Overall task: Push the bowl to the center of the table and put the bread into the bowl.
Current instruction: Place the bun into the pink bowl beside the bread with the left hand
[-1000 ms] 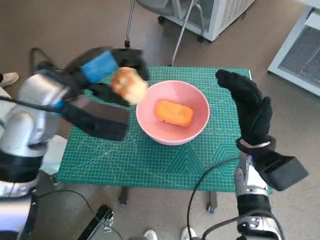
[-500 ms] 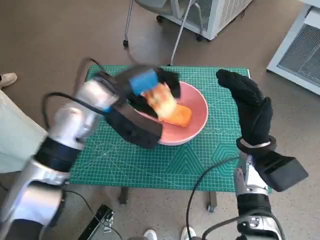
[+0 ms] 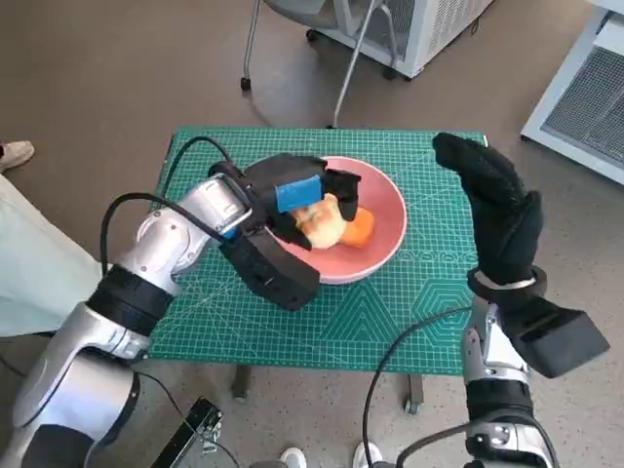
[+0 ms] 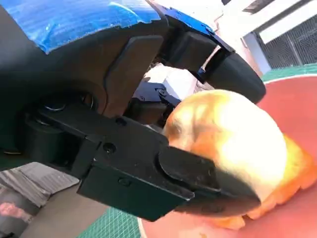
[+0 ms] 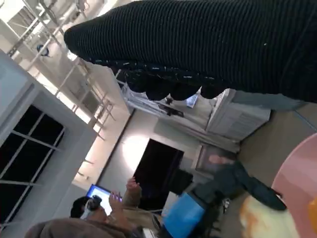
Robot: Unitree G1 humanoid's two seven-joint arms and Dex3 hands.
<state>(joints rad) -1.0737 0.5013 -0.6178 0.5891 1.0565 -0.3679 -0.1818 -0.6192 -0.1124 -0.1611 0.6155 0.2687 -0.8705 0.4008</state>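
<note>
Two bread pieces are sitting inside the pink bowl [image 3: 336, 230] near table centre: the left hand [image 3: 297, 200] is gripping the pale bread [image 3: 322, 218] above the orange piece [image 3: 357, 228] for release, while the right hand [image 3: 497, 210] is hovering spread, holding nothing.

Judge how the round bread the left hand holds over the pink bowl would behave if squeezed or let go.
The bread looks soft and puffy, so the left hand could probably dent it. Its rounded shape might roll a little, though the pink bowl walls and the orange piece beneath should stop it. It seems light.
</note>
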